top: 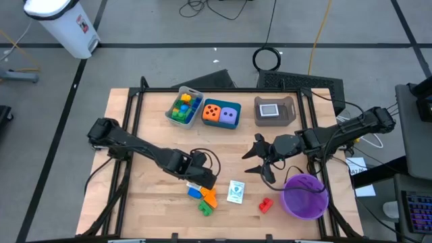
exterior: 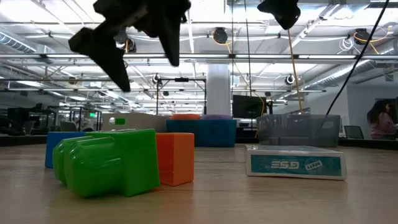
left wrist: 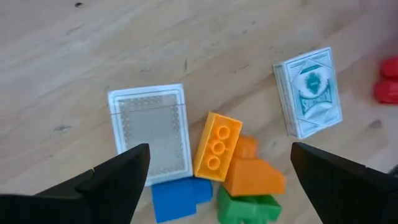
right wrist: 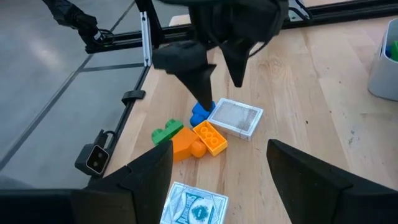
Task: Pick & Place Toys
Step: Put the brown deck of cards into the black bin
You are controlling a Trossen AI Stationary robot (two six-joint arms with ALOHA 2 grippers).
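Observation:
A heap of bricks lies on the table near its front edge: a yellow-orange brick (left wrist: 216, 146), an orange one (left wrist: 255, 175), a blue one (left wrist: 180, 199) and a green one (left wrist: 249, 210). A flat white card pack (left wrist: 152, 130) lies beside them on the far side. A teal card deck (top: 235, 192) and a red brick (top: 265, 204) lie to their right. My left gripper (top: 201, 177) hangs open just above the heap, fingers pointing steeply down, clear of it in the low view. My right gripper (top: 256, 162) is open and holds nothing, raised left of the purple bowl (top: 305, 196).
At the table's far edge stand a grey tray (top: 183, 106) with bricks, a teal tray (top: 221, 115) with two dice and a brown box (top: 275, 110). Bare wood lies between them and the heap.

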